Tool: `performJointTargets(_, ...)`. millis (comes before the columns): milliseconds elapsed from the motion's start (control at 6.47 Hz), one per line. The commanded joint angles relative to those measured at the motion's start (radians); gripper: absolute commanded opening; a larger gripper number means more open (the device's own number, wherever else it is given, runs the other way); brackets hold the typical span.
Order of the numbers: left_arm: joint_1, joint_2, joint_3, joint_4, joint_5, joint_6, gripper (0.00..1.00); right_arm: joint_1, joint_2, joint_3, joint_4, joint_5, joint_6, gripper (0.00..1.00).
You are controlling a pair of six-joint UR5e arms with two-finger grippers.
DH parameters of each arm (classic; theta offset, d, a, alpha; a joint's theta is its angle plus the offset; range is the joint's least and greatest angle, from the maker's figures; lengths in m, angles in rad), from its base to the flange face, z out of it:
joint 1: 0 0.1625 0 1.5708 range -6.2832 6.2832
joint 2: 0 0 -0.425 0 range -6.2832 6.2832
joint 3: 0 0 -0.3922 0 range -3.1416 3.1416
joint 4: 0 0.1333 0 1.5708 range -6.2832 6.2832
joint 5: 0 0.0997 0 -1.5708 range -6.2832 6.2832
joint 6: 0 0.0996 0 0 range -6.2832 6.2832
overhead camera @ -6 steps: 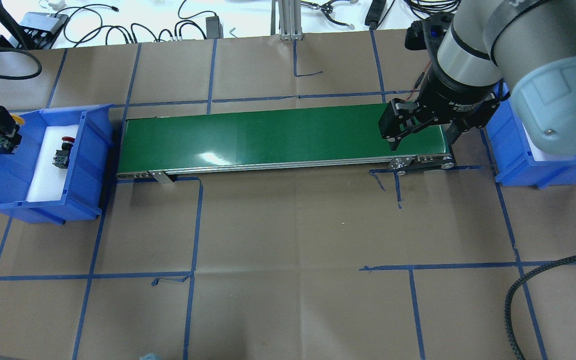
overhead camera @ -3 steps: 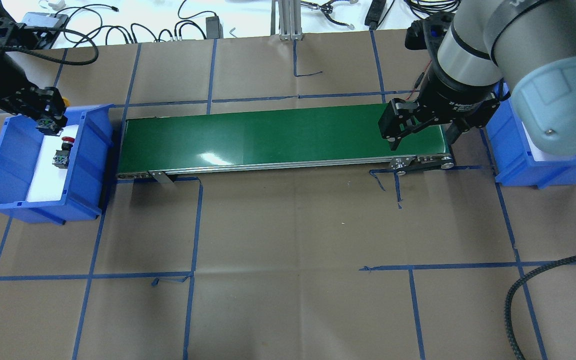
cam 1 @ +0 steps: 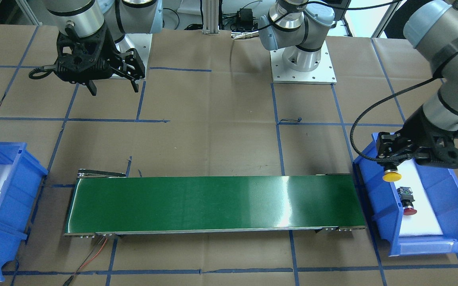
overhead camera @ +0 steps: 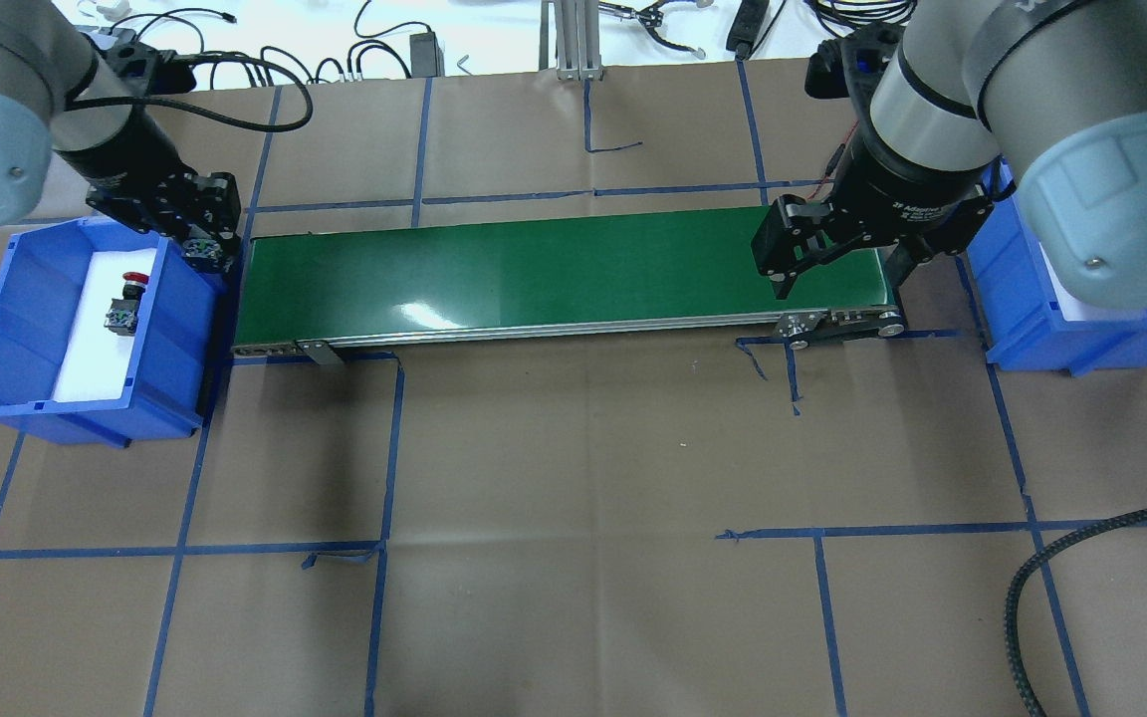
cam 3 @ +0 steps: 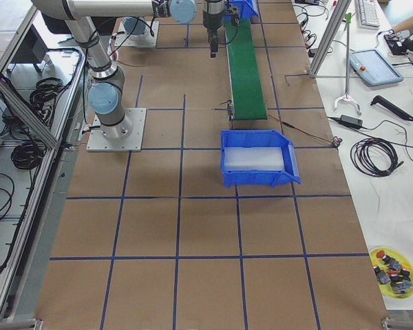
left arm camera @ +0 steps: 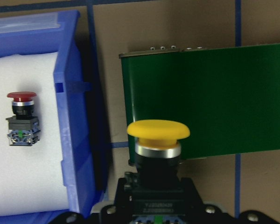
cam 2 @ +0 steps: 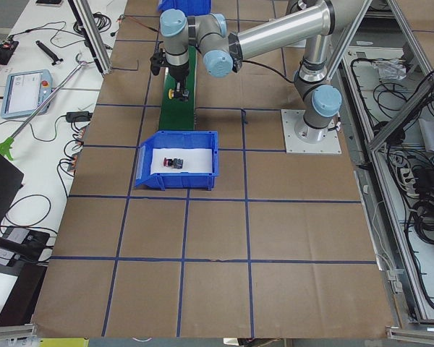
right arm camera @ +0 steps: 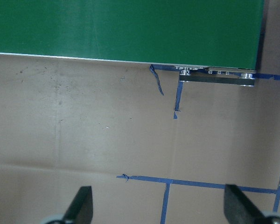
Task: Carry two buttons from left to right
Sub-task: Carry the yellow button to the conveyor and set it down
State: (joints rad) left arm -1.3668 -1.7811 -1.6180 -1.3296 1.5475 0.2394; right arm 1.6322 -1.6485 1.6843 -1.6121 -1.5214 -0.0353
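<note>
Right now I am watching the left gripper clamping the yellow-capped button by its black body, with the cap pointing away from the wrist. It is hanging at the end of the conveyor belt on the robot's left, roughly over the near wall of the blue bin that is sitting just beyond that end. The red-capped button is lying on its side on the white pad inside that bin, apart from the gripper. The right gripper is hovering over the table beside the belt's opposite end, its fingers spread wide and holding nothing.
</note>
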Motion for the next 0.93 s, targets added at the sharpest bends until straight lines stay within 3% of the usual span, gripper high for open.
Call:
performJointTargets(0, -0.067, -0.065, -0.009, 0.016, -0.003, -0.101, 0.01, 0.0, 0.001, 0.0, 0.0, 0.004, 0.0, 1.0)
performJointTargets(309, -0.075, -0.142, -0.101, 0.255, -0.004, -0.132, 0.01, 0.0, 0.001, 0.002, 0.0, 0.009, 0.0, 1.0)
performJointTargets(772, -0.075, -0.17, -0.12, 0.299, -0.006, -0.149, 0.01, 0.0, 0.001, 0.003, 0.0, 0.009, 0.0, 1.0)
